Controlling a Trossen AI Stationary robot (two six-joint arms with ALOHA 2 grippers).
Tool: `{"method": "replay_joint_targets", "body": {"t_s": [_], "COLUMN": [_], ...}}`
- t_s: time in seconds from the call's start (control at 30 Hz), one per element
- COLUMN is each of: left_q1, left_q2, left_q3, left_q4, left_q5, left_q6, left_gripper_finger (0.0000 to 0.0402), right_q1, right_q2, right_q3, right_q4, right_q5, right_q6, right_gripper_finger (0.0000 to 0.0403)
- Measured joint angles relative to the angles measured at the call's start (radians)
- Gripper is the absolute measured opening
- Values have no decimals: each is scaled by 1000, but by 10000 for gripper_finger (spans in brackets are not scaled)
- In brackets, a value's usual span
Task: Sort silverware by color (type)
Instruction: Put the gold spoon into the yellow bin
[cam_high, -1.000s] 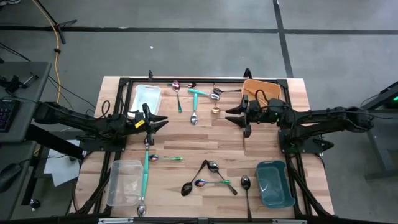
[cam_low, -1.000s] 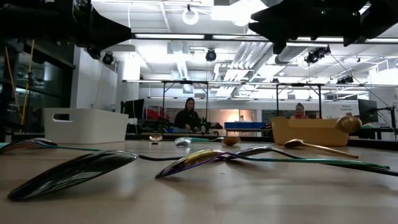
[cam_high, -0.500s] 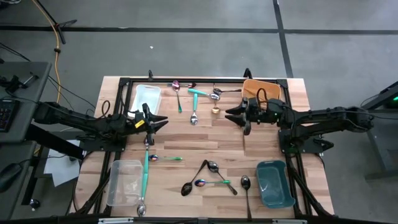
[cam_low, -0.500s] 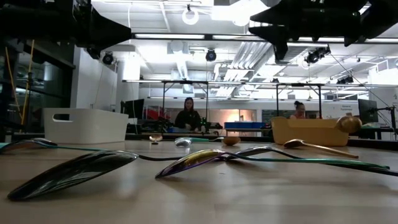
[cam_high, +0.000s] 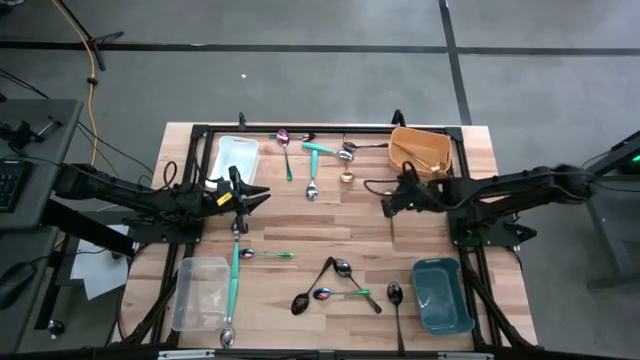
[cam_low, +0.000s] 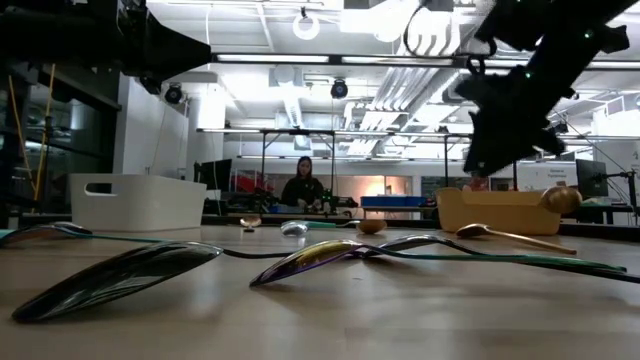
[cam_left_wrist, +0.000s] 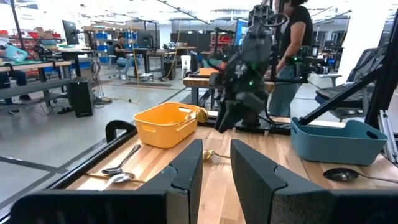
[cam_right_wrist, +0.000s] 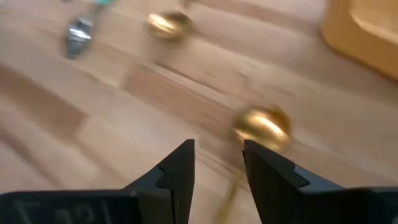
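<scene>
The silverware lies scattered on the wooden table (cam_high: 330, 220): rainbow, teal-handled, black and gold spoons. One gold spoon (cam_right_wrist: 261, 126) lies flat just below my right gripper (cam_right_wrist: 219, 155), its handle running toward the gap between the fingers. My right gripper (cam_high: 388, 206) slants down over it, open and holding nothing; the low view shows it (cam_low: 482, 165) well above the table. My left gripper (cam_high: 262, 193) hovers level at mid-left, open and holding nothing (cam_left_wrist: 216, 146). A long teal-handled spoon (cam_high: 235, 285) lies on the table near it.
An orange bin (cam_high: 402, 143) with gold pieces stands at the far right, a white bin (cam_high: 235, 158) far left, a clear bin (cam_high: 198, 292) near left, a teal bin (cam_high: 441, 296) near right. Black and rainbow spoons (cam_high: 340, 282) cluster near the front. People are in the room behind.
My right gripper has dropped from level to slanting down, rolling as it tipped, and has sunk toward the gold spoon on the table. The orange bin, which it partly covered in the high view, now shows more fully. No spoon has moved.
</scene>
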Motion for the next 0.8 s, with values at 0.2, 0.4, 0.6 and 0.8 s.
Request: {"method": "replay_joint_targets", "body": {"t_s": [0.2,0.4,0.6,0.8], "left_q1": [0,0,0,0], "left_q2": [0,0,0,0], "left_q3": [0,0,0,0], "left_q4": [-1,-2,-6,-5], "left_q5": [0,0,0,0], "left_q6": [-19,-26,-26,-27], "left_gripper_finger": [74,74,74,74], "right_q1": [7,7,23,25], "right_q2": [151,291,371,409], "right_q3": [2,1,1,6], "right_q4": [-10,21,107,110], "right_q5": [0,0,-2,30], "right_q6": [106,179,199,240], "right_gripper_finger": [133,133,133,133]}}
